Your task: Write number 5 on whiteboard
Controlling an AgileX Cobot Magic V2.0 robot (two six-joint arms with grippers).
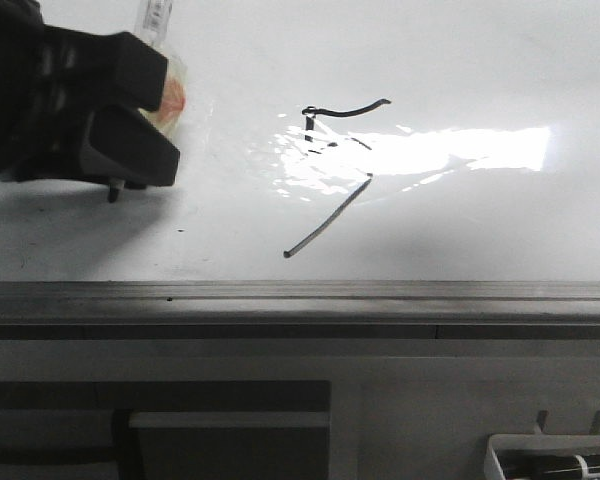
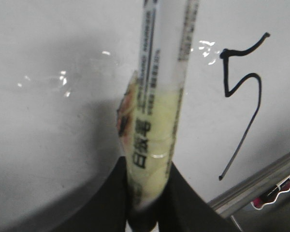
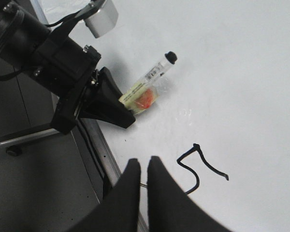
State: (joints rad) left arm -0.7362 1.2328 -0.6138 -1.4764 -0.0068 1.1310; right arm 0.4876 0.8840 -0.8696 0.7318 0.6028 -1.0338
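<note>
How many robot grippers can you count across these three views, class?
2. The left gripper holds a marker over the whiteboard; the right gripper sits empty beside the number 5.

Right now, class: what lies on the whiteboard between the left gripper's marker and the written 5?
Nothing: bare whiteboard with glare separates the marker in the left gripper from the number 5, clearest in the front view.

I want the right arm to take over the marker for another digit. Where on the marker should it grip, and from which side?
Grip the bare clear barrel of the marker, between the left pincer and the black end plug. The yellow-labelled writing end is clamped inside that pincer, so only the rear part is free. Come across the barrel from the whiteboard side, probably jaws square to its long axis.
</note>
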